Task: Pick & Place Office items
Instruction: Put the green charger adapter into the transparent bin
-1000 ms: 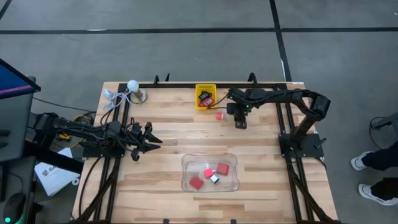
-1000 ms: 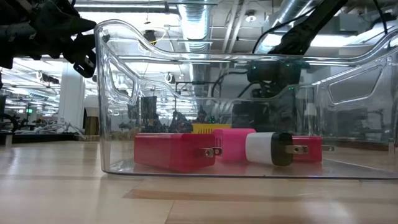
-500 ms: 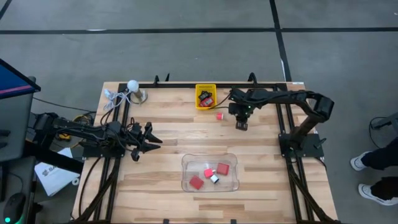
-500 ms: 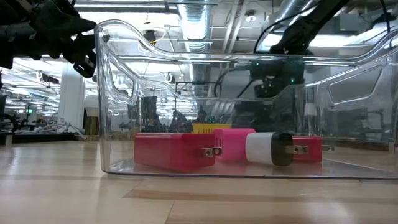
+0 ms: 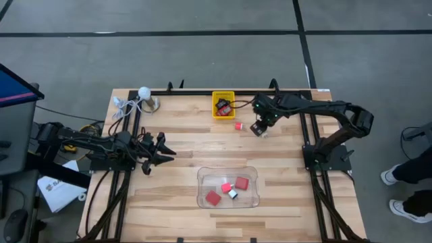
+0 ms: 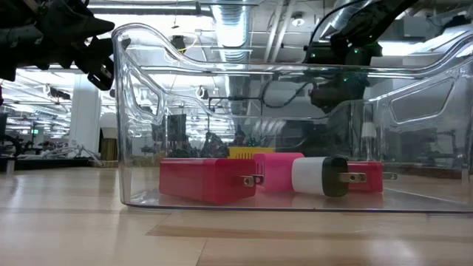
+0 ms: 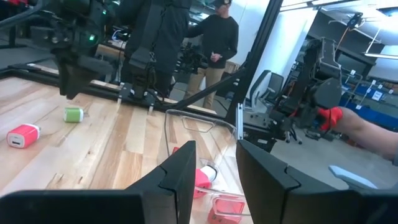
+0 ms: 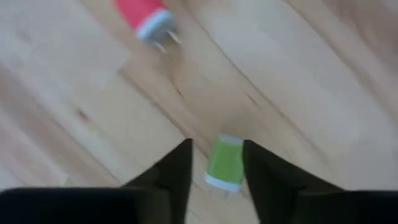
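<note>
Lifting Off Without the Green Piece

Rising from the surface, the right claw (image 5: pixel 258 128) has its fingers apart and empty. The green plug (image 7: pixel 73 114) lies on the wood straight beneath it, beside a red plug (image 5: pixel 238 125), so the grab seems to have missed and needs another try. The right arm reaches out near the yellow basket (image 5: pixel 214 101). The left claw (image 5: pixel 164 150) waits open, left of the clear tray (image 5: pixel 202 177).

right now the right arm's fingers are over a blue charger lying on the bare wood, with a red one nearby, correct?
Not blue. The right wrist view shows a green charger between the right gripper's fingers. It does lie on the bare wood, and the red charger is nearby.
</note>
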